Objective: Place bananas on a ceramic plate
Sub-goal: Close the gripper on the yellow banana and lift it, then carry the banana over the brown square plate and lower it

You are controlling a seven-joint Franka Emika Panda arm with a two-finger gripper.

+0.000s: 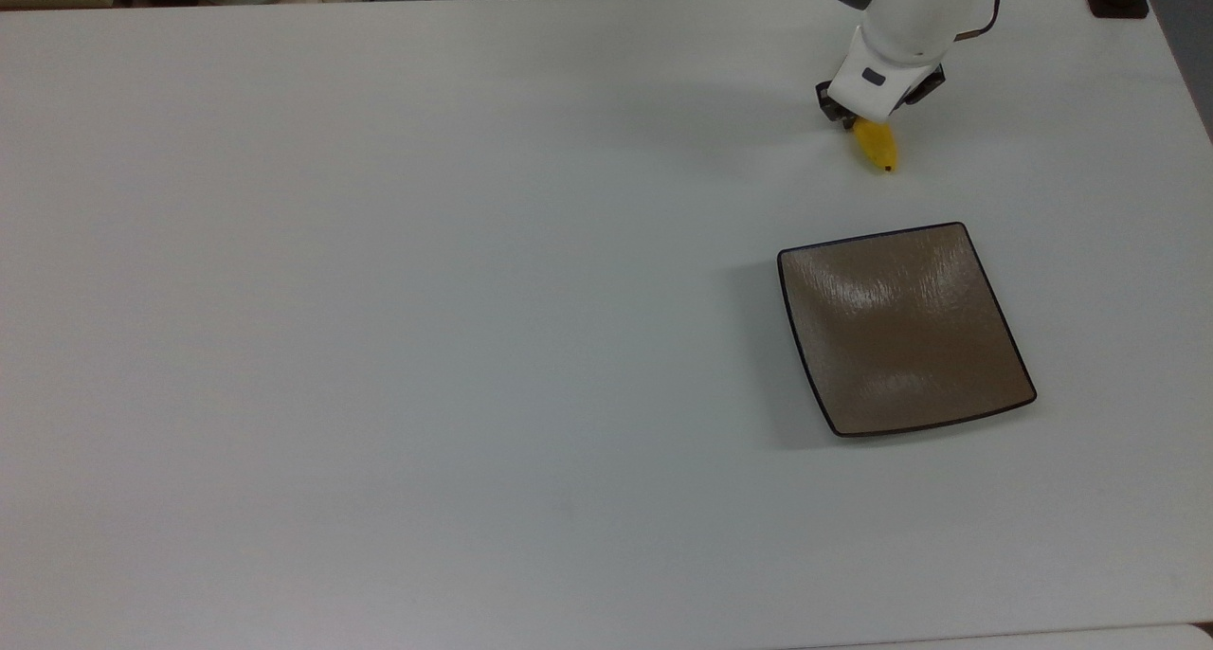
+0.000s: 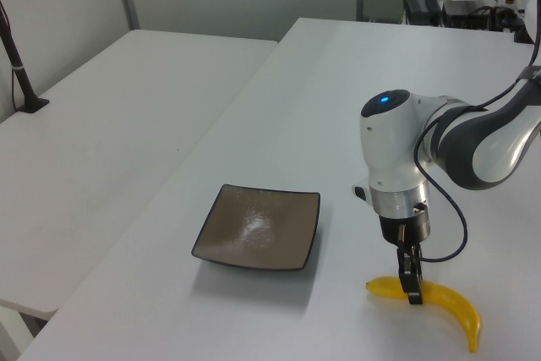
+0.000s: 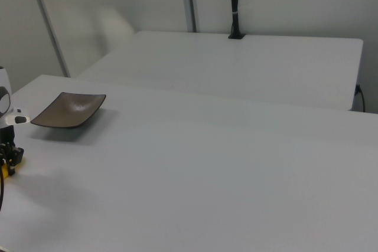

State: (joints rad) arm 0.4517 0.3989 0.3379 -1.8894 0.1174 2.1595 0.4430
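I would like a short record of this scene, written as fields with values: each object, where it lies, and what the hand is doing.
banana: lying on the white table, off the plate
plate: square, brown, nothing on it
hand: lowered onto the banana, near its blunt end in the left view
task state: banana not yet on the plate

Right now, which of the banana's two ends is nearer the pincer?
The blunt end toward the plate in the left view; the pincer straddles the banana there, while its tapered end lies farther away.
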